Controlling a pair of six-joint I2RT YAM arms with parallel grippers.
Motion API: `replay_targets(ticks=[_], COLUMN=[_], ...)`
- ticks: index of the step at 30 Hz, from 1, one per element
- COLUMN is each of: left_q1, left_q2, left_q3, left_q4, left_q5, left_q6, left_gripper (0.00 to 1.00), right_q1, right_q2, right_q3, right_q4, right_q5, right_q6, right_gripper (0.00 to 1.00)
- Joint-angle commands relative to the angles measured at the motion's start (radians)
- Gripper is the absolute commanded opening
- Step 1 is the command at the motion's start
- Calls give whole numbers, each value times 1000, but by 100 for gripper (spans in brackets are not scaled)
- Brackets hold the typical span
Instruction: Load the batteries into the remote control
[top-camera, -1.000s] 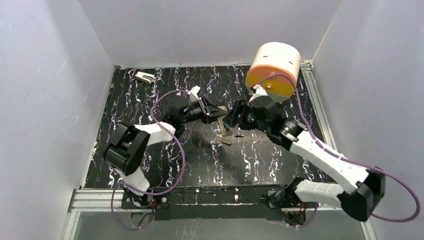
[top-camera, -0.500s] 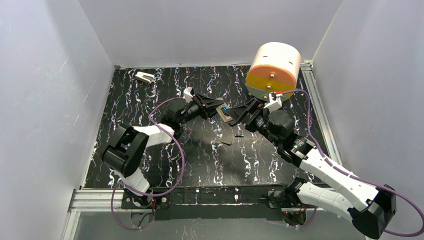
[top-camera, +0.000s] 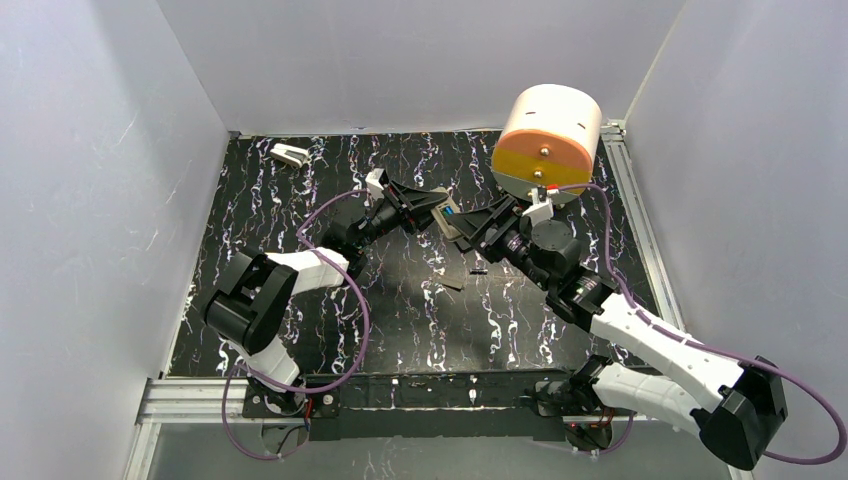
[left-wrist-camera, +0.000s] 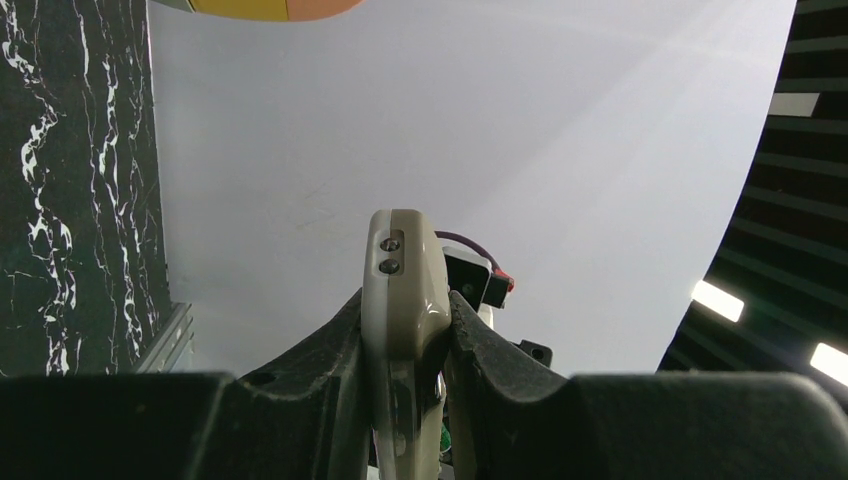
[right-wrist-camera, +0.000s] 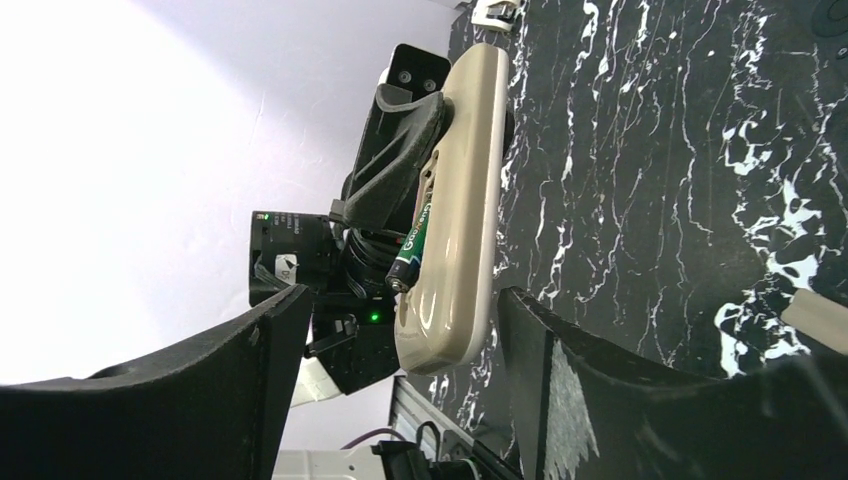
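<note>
1. the left claw is pressed together on the remote control, pinching it front to back and holding it up in the air over the middle of the table, open back turned toward the other arm.
2. the right claw comes in spread wide. its jaws stand either side of the remote's near end with a gap on both sides, gripping nothing.
3. in the right wrist view a green battery lies lengthwise in the remote's bay. its lower end looks a little proud of the slot, so by my reading it is placed but perhaps not pushed home; hard to be sure from this angle.
4. down on the table, just below the two claws, a small dark cylinder lies loose. it looks like another battery waiting its turn. a flat strip rests near it, maybe the cover, too small to tell.
5. judgement on progress: roughly midway. one cell is in the bay; the seating press, the loose cell and closing the back all look left to do.
</note>
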Motion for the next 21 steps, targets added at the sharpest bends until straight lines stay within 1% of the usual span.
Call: replay_targets(ticks=[1,5,9,11,13,21], left_q1=[-5,-5,-6,-5,-5,-5], left_q2=[-55,-52,-53,-52,-50,-52], left_q3=[2,5,4,3,1,-3], left_q4=[51,51,52,52,53,53], left_q5=[23,38,39,38,40,43], left_q6=[26,30,30,26,25,28], left_gripper=[0,0,0,0,0,0], right_q1=[-4,-2,-3,-3,-2,-3], right_q2=[6,4,0,3,9,26], right_q3=[-8,-18,-34,-36,-36,-47], right_q4=[89,94,99,107,113,143], right_q5=[-2,16,30,27,19,-2], right_q6=[48,65,82,80,79,105], right_gripper=[75,68,55,51,48,46])
